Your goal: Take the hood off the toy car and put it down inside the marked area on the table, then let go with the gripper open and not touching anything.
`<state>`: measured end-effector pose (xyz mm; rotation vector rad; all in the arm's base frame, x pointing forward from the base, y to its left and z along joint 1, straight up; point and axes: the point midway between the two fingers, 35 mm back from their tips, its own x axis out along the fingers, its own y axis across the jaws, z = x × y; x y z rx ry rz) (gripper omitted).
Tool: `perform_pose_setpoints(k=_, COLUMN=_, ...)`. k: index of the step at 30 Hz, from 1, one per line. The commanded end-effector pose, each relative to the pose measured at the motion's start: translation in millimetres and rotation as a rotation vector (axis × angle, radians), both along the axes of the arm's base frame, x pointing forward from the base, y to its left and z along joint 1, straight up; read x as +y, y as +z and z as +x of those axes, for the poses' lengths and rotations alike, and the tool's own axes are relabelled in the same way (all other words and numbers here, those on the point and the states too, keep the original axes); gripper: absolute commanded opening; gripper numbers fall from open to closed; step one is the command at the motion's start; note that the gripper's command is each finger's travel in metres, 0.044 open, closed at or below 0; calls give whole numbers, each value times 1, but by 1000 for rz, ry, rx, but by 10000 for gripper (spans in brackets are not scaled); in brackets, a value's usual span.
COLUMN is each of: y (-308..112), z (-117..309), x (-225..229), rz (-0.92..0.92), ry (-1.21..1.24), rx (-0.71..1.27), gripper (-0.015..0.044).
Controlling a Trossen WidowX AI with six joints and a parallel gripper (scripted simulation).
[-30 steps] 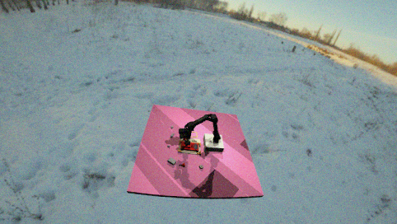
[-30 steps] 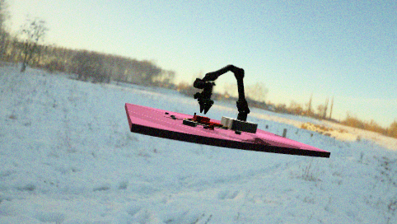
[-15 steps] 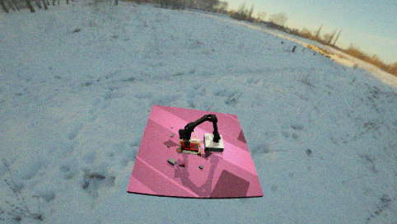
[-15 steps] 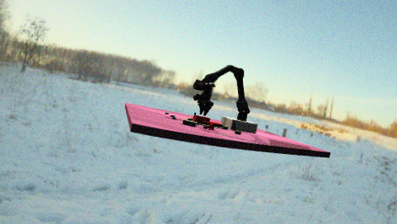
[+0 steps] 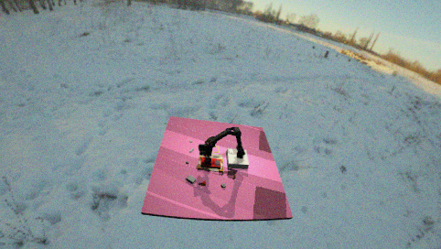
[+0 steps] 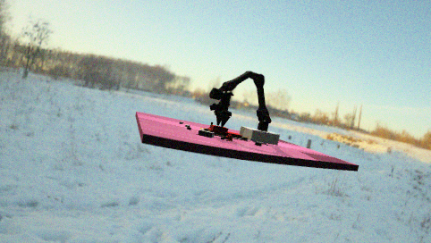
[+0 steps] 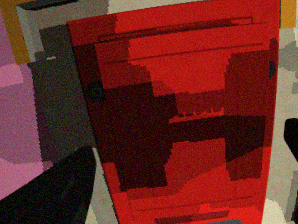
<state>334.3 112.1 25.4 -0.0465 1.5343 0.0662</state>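
Observation:
The toy car has a pale body with orange corners and sits left of the robot's base. Its hood is a broad red panel with a dark round spot near each side, lying on the car and partly in shadow. My gripper is open and empty, pointing down low over the hood, one finger beyond each side edge. Whether the fingertips touch the car is hidden. A thin yellow outline, apparently the marked area, shows just behind the car, partly hidden by the arm.
The robot's base stands on a white box right of the car. A grey block, a small dark red piece and a grey piece lie in front. Small bits lie left on the pink table.

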Motion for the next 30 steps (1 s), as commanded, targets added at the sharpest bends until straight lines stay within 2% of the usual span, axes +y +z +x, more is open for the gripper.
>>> perform_pose_setpoints(k=1, y=-3, z=0, x=-1, rz=-5, ry=-7, rx=2, gripper=440)
perform_pose_setpoints(k=30, y=-17, z=0, x=-1, rz=-5, ry=-7, rx=2, gripper=440)
